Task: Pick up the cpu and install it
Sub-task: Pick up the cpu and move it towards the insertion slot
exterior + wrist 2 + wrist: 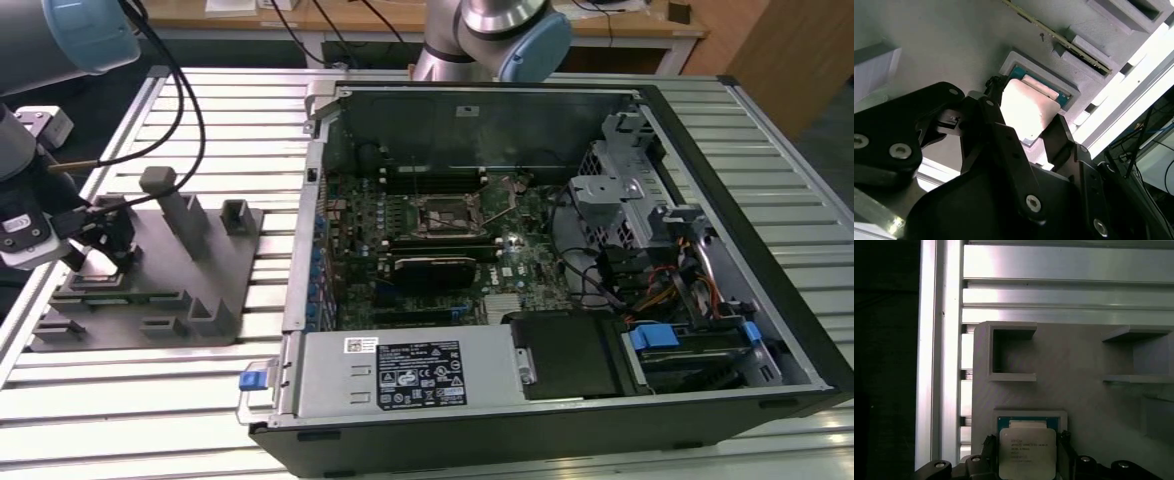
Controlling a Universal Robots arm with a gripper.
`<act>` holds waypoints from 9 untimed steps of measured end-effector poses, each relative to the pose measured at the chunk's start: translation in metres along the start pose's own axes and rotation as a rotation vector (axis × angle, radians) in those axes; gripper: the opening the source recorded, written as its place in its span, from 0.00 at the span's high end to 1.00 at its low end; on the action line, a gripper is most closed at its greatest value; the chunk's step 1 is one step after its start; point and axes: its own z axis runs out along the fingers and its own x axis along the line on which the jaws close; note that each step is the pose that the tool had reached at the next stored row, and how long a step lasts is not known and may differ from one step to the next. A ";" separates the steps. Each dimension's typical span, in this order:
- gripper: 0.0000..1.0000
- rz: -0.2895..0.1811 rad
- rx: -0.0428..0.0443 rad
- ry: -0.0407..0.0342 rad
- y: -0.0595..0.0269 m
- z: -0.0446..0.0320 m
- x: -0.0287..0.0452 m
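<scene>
Exterior view, far left: the end effector [103, 262] is reaching down over the left side of the grey tray [200, 275], which is sitting on the slatted bench [240, 120]. To the right, the open computer case [320, 150] is lying on its side, with the black socket frame [447, 212] near the middle of its board and well apart from the tray.

In both wrist views the cpu [1027, 452] is lying in a shallow square pocket of the tray, pale metal top facing up. The end effector is straddling it, its tips beside two opposite edges but still part open, so it appears not to be grasping the cpu yet, nor to have raised it.

The pick-up step is in hand, and installation is not yet begun. Leaving the pocket is calling for a straight, level lift, since a tilt could catch the chip on the pocket walls.
</scene>
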 end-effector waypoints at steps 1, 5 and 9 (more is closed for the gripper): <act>0.41 0.000 0.0000 0.0000 0.0000 0.0000 0.0000; 0.45 0.000 0.0001 0.0001 0.0000 0.0001 0.0000; 0.45 0.000 0.0000 0.0000 0.0000 0.0002 0.0000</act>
